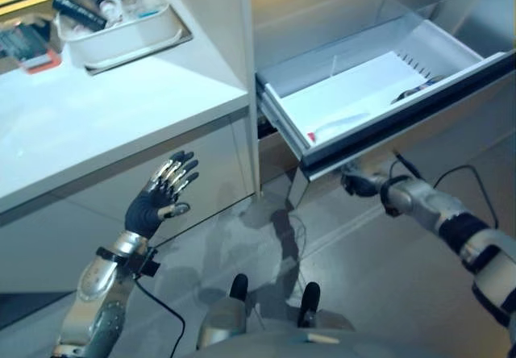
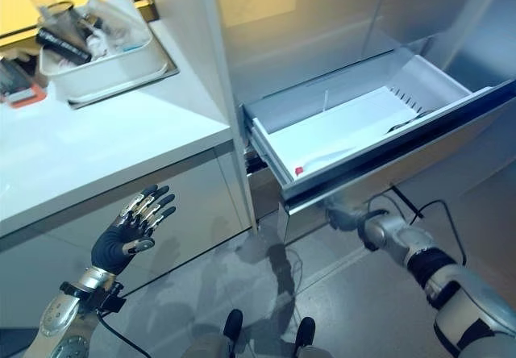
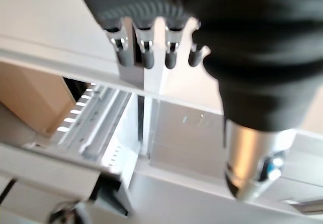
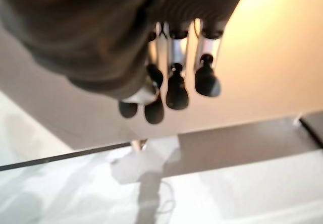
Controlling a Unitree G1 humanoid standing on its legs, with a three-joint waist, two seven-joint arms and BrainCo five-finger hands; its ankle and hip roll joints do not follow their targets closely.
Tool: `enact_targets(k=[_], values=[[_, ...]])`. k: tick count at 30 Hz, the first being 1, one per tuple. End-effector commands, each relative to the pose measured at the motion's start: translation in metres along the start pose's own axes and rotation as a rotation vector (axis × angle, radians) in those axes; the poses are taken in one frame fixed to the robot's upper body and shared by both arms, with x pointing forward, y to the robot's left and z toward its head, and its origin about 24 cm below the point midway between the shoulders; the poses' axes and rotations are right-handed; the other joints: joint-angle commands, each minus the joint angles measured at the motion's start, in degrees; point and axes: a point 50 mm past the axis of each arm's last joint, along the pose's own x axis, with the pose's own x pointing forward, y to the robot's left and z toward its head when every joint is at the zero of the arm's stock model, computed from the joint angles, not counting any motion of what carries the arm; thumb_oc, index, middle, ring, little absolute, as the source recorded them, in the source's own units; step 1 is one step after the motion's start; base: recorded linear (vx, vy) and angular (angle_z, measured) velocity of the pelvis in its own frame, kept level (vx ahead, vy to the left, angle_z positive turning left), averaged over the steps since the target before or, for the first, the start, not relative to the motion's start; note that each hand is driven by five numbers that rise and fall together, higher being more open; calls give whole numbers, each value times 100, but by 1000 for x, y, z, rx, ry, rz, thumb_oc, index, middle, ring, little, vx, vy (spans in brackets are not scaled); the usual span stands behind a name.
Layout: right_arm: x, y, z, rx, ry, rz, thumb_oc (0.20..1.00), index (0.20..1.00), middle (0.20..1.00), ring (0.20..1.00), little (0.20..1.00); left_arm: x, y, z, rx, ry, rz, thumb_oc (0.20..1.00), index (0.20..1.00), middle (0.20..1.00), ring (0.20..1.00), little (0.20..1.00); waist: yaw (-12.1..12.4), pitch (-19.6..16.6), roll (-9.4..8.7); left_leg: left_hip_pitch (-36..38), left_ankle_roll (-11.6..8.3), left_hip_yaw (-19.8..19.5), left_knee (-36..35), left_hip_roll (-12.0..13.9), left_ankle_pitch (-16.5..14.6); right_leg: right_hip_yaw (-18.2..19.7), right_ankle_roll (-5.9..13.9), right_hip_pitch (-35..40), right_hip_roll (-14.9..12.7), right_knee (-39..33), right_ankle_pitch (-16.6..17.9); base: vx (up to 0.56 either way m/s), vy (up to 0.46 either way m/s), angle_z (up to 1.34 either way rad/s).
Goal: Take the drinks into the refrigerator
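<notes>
Left eye view: the refrigerator drawer is standing pulled out, its white interior lying open. The right robot hand is reaching just beneath the drawer's dark front edge; whether its fingers are touching that edge cannot be told here. The left robot hand is hovering, raised and apart from everything, fingers spread straight, in front of the white bench. A white tray of assorted items is resting on the bench's far part; whether any of them is a drink cannot be told.

Right eye view: the same layout is appearing, with a small red mark lying at the drawer's near inner corner.

Left wrist view: the left robot hand's fingers are extending straight, holding nothing, with the drawer's side rail showing beyond.

Right wrist view: the right robot hand's fingers are curling inward, their dark tips bunched together, gripping nothing visible, under a pale surface.
</notes>
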Motion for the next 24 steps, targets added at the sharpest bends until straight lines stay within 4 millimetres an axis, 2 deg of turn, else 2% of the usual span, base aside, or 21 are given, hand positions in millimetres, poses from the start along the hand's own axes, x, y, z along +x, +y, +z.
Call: enact_targets(k=[1, 2, 3, 4, 5, 9, 14, 18, 19, 20, 21, 22, 23, 24], values=[[-1, -159, 33, -4, -135, -573, 200, 200, 200, 200, 200, 14, -10, 32, 37, -138, -110, 1000, 1000, 1000, 1000, 1000, 426, -125, -142, -143, 523, -21, 320, -638, -396, -60, 123, -283, -190, 1104, -887, -3, -3, 21], [-1, -159, 34, -5, -136, -573, 200, 200, 200, 200, 200, 14, -10, 32, 37, -139, -109, 1000, 1000, 1000, 1000, 1000, 416, -119, -140, -146, 523, -25, 324, -640, -397, -63, 123, -284, -192, 1105, -888, -2, -1, 26], [-2, -168, 40, -20, -155, -594, 200, 200, 200, 200, 200, 15, -10, 33, 38, -145, -106, 1000, 1000, 1000, 1000, 1000, 441, -114, -136, -162, 527, -49, 330, -650, -390, -93, 126, -284, -200, 1101, -878, 5, 11, 24], [-5, -186, 50, -33, -191, -648, 200, 200, 200, 200, 200, 16, -9, 33, 33, -151, -102, 1000, 1000, 1000, 1000, 1000, 518, -118, -129, -188, 537, -76, 330, -668, -379, -134, 131, -281, -218, 1084, -866, 5, 11, 27], [-5, -186, 51, -34, -192, -649, 200, 200, 200, 200, 200, 16, -9, 33, 33, -153, -101, 1000, 1000, 1000, 1000, 1000, 511, -114, -127, -191, 537, -77, 333, -669, -379, -135, 132, -282, -218, 1081, -864, 6, 16, 19], [-16, -216, 73, -79, -274, -741, 200, 200, 200, 200, 200, 16, -7, 36, 25, -184, -79, 1000, 1000, 1000, 1000, 1000, 630, -129, -143, -234, 557, -80, 337, -695, -376, -128, 148, -272, -233, 970, -803, 19, 22, 8], [-22, -225, 79, -95, -302, -781, 200, 200, 200, 200, 200, 18, -7, 38, 8, -217, -70, 1000, 1000, 1000, 1000, 1000, 675, -141, -172, -261, 580, -57, 323, -718, -371, -78, 163, -271, -249, 888, -749, -5, 29, 10], [-20, -216, 85, -81, -333, -753, 200, 200, 200, 200, 200, 20, -5, 38, 23, -226, -53, 1000, 1000, 1000, 1000, 1000, 662, -139, -193, -272, 599, 10, 320, -731, -385, -12, 174, -299, -264, 873, -710, -20, 36, -6], [-13, -199, 81, -2, -332, -725, 200, 200, 200, 200, 200, 21, -5, 39, 27, -241, -41, 1000, 1000, 1000, 1000, 1000, 622, -135, -185, -262, 615, 34, 322, -742, -400, -5, 179, -293, -273, 876, -704, 0, 0, 0], [-13, -198, 80, 1, -332, -725, 200, 200, 200, 200, 200, 20, -5, 39, 29, -238, -41, 1000, 1000, 1000, 1000, 1000, 634, -144, -197, -259, 615, 37, 322, -743, -401, -3, 180, -291, -273, 874, -704, 0, 0, 0], [-10, -188, 78, 51, -330, -709, 200, 200, 200, 200, 200, 20, -4, 37, 24, -236, -31, 1000, 1000, 1000, 1000, 1000, 604, -136, -184, -255, 622, 47, 328, -744, -405, 7, 180, -287, -277, 880, -703, -9, 34, -2], [-4, -156, 72, 162, -328, -660, 200, 200, 200, 200, 200, 20, -4, 37, 35, -244, -16, 1000, 1000, 1000, 1000, 1000, 526, -129, -156, -239, 630, 78, 330, -742, -406, 19, 186, -268, -281, 886, -706, -9, 33, -2], [-4, -155, 72, 165, -327, -659, 200, 200, 200, 200, 200, 20, -4, 36, 36, -241, -18, 1000, 1000, 1000, 1000, 1000, 537, -140, -166, -235, 630, 76, 328, -742, -407, 17, 186, -263, -281, 885, -707, -7, 35, 2], [-3, -140, 69, 223, -328, -638, 200, 200, 200, 200, 200, 19, -3, 36, 40, -240, -9, 1000, 1000, 1000, 1000, 1000, 496, -142, -159, -228, 633, 80, 328, -741, -409, 27, 186, -258, -277, 884, -712, 0, 0, 0]])
